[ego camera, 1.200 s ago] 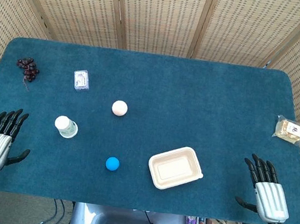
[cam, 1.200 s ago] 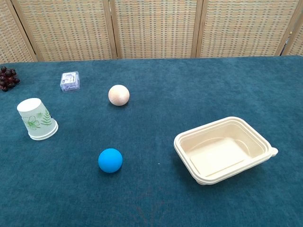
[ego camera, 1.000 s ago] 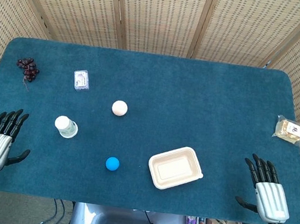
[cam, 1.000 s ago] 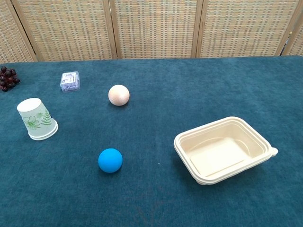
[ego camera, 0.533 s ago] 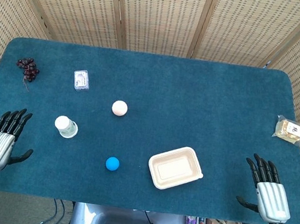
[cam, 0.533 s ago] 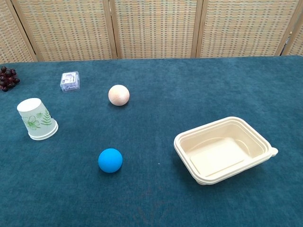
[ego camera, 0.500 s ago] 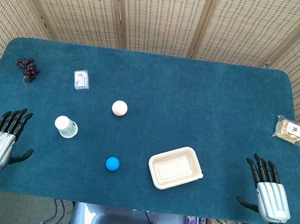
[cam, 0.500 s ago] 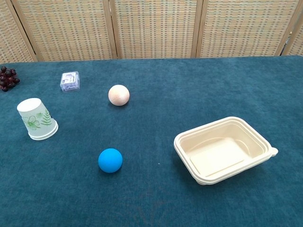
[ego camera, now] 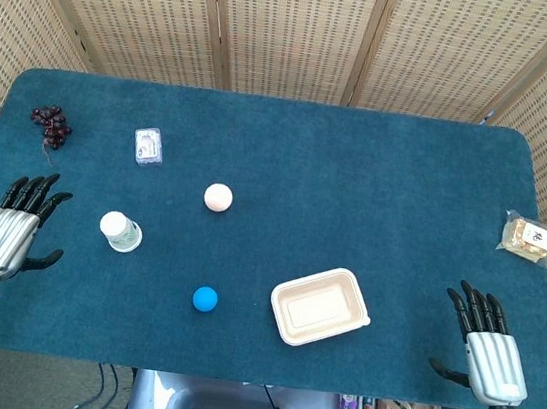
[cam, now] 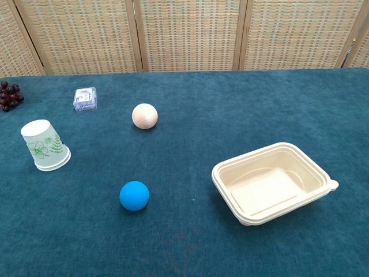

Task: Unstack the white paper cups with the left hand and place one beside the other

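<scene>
The white paper cups (ego camera: 120,231) (cam: 45,145) stand stacked upside down at the table's left side, printed with green leaves. My left hand (ego camera: 12,230) hovers at the left front edge, a short way left of the cups, fingers spread and holding nothing. My right hand (ego camera: 489,352) hovers at the right front corner, fingers apart and empty. Neither hand shows in the chest view.
A cream ball (ego camera: 218,197), a blue ball (ego camera: 204,299) and a beige food tray (ego camera: 321,307) lie mid-table. A small clear box (ego camera: 148,145) and dark grapes (ego camera: 51,126) sit at the back left. A snack packet (ego camera: 531,238) lies at the right edge.
My left hand has moved forward along the left edge, toward the cups' level. The cups and the right hand have stayed put.
</scene>
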Motion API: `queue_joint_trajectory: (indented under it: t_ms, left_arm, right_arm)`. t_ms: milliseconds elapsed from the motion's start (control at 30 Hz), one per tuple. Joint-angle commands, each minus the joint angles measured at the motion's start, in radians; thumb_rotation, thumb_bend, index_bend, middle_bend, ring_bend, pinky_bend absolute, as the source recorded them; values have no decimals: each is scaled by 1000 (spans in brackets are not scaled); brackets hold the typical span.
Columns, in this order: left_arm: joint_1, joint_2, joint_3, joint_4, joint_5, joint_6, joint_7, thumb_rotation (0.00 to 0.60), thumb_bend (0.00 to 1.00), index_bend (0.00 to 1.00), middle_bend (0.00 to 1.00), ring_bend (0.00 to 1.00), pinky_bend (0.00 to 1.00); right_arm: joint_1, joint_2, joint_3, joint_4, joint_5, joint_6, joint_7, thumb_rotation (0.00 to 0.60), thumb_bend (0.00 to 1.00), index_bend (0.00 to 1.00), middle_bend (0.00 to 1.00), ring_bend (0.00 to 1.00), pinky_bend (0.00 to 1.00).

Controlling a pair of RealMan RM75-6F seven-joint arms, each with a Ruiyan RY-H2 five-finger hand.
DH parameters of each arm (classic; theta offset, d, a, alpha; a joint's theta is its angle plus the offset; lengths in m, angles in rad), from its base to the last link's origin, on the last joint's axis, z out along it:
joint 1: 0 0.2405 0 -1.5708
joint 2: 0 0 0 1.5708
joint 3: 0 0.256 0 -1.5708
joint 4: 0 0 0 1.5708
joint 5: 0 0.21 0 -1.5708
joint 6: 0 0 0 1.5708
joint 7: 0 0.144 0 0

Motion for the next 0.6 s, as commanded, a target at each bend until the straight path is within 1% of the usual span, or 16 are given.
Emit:
queue_joint_trajectory:
  t_ms: [33, 100, 133, 200, 233, 367, 467, 600]
  left_arm:
    - [-64, 38, -36, -36, -110, -81, 74, 600, 253, 199, 0, 0, 0]
    - [-86, 42, -46, -41, -152, -104, 92, 600, 252, 215, 0, 0, 0]
    - [-122, 37, -59, -26, -214, -149, 117, 600, 252, 219, 0, 0, 0]
    - [-163, 29, -71, -14, -302, -193, 152, 600, 252, 224, 0, 0, 0]
    - [-185, 25, -74, -10, -350, -213, 171, 600, 252, 225, 0, 0, 0]
    - [-243, 10, -76, 4, -465, -251, 210, 600, 251, 227, 0, 0, 0]
    - [-286, -7, -69, 22, -532, -272, 241, 600, 251, 228, 0, 0, 0]
    - [-334, -21, -53, 28, -589, -281, 281, 600, 244, 229, 0, 0, 0]
  right_arm:
    - [0, 0, 0, 1, 0, 0, 2, 600, 88, 0, 0, 0, 0]
    - [0, 0, 0, 1, 1, -1, 3, 600, 88, 0, 0, 0, 0]
    - [1, 0, 1, 1, 2, -2, 5, 600, 88, 0, 0, 0, 0]
    - [1, 0, 1, 2, 4, -4, 7, 600, 88, 0, 0, 0, 0]
    - [2, 0, 1, 2, 5, -5, 8, 600, 89, 0, 0, 0, 0]
    - [3, 0, 2, 3, 7, -6, 11, 600, 88, 0, 0, 0, 0]
    - [4, 0, 3, 5, 10, -9, 13, 600, 88, 0, 0, 0, 0]
    - [6, -2, 4, 6, 12, -12, 13, 600, 88, 0, 0, 0, 0]
